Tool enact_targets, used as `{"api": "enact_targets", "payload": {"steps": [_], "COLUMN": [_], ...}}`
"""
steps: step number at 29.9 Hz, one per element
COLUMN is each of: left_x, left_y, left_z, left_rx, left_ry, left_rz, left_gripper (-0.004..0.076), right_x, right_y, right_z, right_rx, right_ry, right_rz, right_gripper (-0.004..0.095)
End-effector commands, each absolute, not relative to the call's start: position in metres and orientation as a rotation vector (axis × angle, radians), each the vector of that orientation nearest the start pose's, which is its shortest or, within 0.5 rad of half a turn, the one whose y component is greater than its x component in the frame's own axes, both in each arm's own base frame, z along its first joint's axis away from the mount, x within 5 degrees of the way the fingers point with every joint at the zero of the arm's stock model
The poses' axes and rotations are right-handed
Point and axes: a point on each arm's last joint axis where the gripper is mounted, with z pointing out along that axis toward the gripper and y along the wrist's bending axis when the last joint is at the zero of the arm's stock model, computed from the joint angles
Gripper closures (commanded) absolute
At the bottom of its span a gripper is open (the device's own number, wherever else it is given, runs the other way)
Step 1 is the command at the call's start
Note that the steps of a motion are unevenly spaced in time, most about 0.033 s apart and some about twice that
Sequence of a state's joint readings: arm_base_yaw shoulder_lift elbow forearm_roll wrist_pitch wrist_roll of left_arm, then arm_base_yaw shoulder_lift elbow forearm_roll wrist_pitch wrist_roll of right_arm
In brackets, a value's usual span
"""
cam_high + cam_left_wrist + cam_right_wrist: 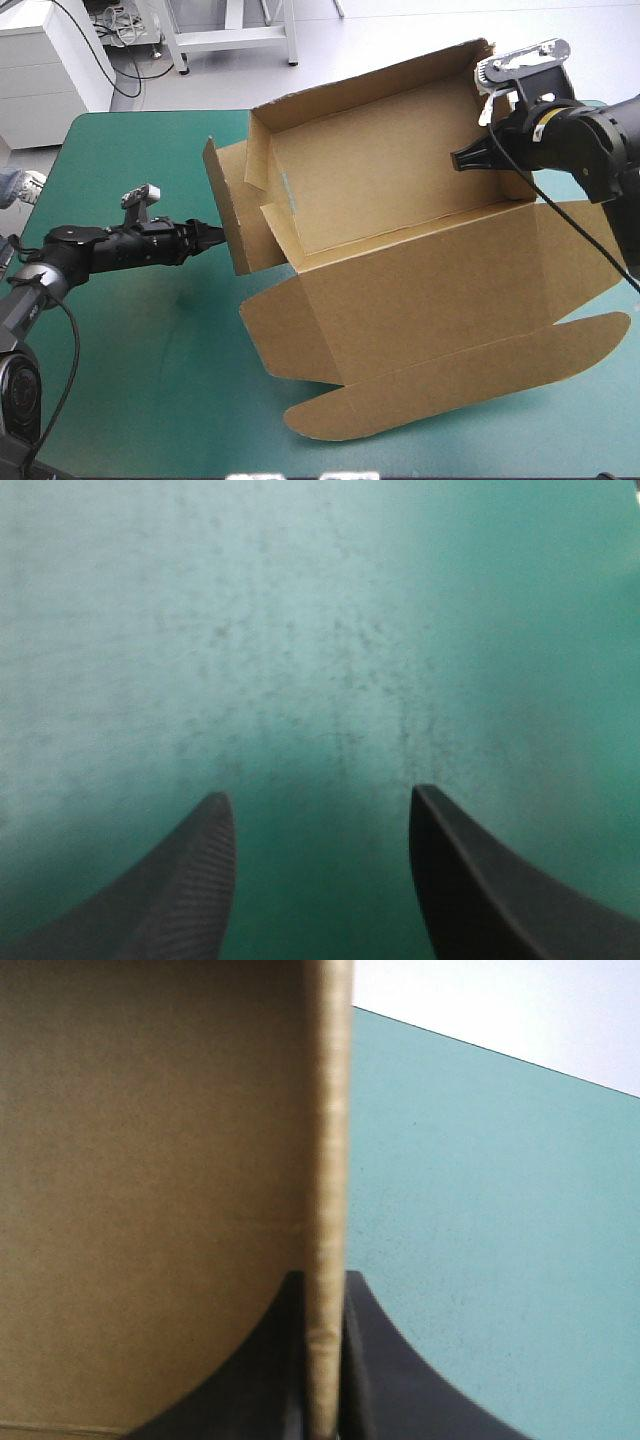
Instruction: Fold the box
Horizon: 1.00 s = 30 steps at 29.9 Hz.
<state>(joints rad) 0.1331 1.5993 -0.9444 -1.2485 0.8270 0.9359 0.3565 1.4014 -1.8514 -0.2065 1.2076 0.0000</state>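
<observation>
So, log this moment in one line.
box: walls raised, lid flat | right gripper: shut on wall | left gripper: open, beside box

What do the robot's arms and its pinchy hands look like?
The left arm and right arm are black, built of rounded, tube-like sections. The left gripper and right gripper each have two broad black fingers, curved like fins and tapering to points.

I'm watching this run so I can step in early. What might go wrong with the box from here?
1. The right gripper pinches only one wall edge of the box; a pull may bend the board or let it slip.
2. The left gripper is open with only the teal-green cover ahead, so it may miss or shove the loose side flap.
</observation>
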Motion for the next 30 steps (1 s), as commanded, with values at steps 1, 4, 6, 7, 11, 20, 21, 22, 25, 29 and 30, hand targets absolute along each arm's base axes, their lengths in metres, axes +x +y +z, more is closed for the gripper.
{"api": "enact_targets", "payload": {"steps": [1,4,6,7,11,20,21,22,25,29,30], "left_x": [0.319,0.318,0.317,0.317,0.312,0.279,0.275,0.273,0.267,0.263,0.264], "left_y": [-0.050,-0.069,-0.078,-0.081,-0.085,-0.086,-0.086,-0.086,-0.087,-0.089,-0.088], "left_z": [0.267,0.277,0.287,0.293,0.321,0.380,0.385,0.388,0.394,0.401,0.400], "left_rx": [0.000,0.058,0.104,0.132,0.227,0.345,0.353,0.358,0.369,0.367,0.359], "left_ry": [2.170,2.091,2.058,2.041,1.958,1.771,1.754,1.741,1.702,1.642,1.645], "left_rz": [-1.093,-1.196,-1.243,-1.258,-1.308,-1.300,-1.307,-1.316,-1.362,-1.451,-1.452], "left_gripper": [0.0345,0.0345,0.0345,0.0345,0.0345,0.0345,0.0345,0.0345,0.0345,0.0344,0.0344], "right_x": [0.242,0.242,0.243,0.243,0.246,0.271,0.273,0.276,0.282,0.286,0.286], "right_y": [0.072,0.072,0.071,0.071,0.070,0.078,0.079,0.080,0.083,0.085,0.085], "right_z": [0.524,0.525,0.525,0.525,0.524,0.507,0.505,0.503,0.502,0.500,0.500], "right_rx": [-0.334,-0.333,-0.332,-0.331,-0.331,-0.350,-0.352,-0.352,-0.356,-0.359,-0.359], "right_ry": [2.040,2.032,2.026,2.024,2.024,2.076,2.081,2.086,2.071,2.066,2.067], "right_rz": [-0.014,-0.020,-0.032,-0.040,-0.062,-0.093,-0.095,-0.094,-0.086,-0.085,-0.085], "right_gripper": [0.0930,0.0930,0.0930,0.0930,0.0930,0.0930,0.0930,0.0930,0.0930,0.0930,0.0930]}}
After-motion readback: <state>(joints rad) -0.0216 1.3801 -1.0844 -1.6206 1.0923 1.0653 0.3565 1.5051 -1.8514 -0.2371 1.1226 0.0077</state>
